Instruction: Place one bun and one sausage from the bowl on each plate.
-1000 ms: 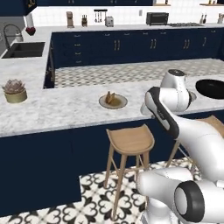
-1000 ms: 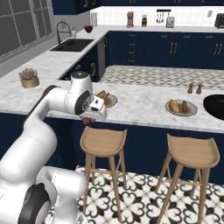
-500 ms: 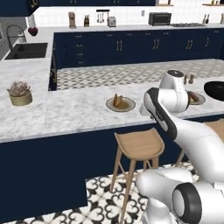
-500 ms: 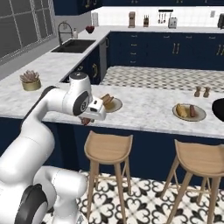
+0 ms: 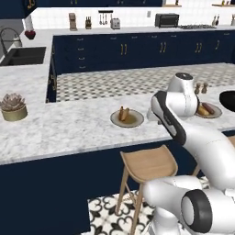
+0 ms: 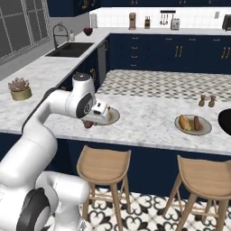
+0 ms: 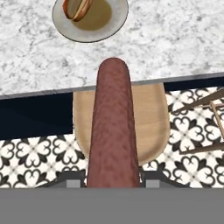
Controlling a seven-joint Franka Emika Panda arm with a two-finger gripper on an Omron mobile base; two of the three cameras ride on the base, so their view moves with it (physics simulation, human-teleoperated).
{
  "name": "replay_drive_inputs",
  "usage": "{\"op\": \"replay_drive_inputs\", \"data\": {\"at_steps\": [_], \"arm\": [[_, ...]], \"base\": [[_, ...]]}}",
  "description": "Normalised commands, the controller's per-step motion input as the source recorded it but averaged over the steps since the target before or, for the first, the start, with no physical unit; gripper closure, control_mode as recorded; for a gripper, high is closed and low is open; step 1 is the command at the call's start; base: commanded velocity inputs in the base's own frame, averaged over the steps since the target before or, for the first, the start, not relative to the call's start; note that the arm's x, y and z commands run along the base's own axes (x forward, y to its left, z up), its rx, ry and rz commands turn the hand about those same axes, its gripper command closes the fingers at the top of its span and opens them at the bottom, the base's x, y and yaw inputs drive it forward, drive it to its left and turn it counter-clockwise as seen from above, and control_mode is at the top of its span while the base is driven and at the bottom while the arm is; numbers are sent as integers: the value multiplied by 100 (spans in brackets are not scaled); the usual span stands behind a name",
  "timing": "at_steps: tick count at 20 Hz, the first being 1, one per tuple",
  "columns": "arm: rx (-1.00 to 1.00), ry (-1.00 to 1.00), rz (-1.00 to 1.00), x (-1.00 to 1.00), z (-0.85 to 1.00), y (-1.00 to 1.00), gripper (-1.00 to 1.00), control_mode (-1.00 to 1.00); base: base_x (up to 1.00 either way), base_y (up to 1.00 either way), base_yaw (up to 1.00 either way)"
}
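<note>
**Open desk around the near plate**

I see bare marble desk (image 7: 175,39) on every side of the near plate (image 7: 105,19). A bun (image 7: 76,8) fills its 10 o'clock part; the rest lies free. A stool (image 7: 153,118) stands below the desk edge.

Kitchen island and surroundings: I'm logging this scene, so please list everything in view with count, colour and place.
Plates: two, grey with brownish centres, on the island; near plate holds a bun, far plate holds a bun and a sausage.
Bowl: one, black, at the island's right end.
Held sausage: one, reddish brown, in the tool, over a stool, short of the counter edge.
Shakers: two, brown, behind the far plate.
Succulent pot: one, tan, island's left.
Stools: two, wooden, below the island.
Sink: one, dark, left counter.
Tool: one, shut on the held sausage.
</note>
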Motion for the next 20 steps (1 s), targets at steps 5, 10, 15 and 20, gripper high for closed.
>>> {"op": "replay_drive_inputs", "data": {"at_steps": [5,10,15,20], "arm": [[0,0,0,0,0,0,100,100],[0,0,0,0,0,0,100,100],[0,0,0,80,-1,18,100,-100],[0,0,0,100,-9,7,100,-100]], "base": [[52,-5,0],[63,0,0],[16,1,0],[0,0,0]]}}
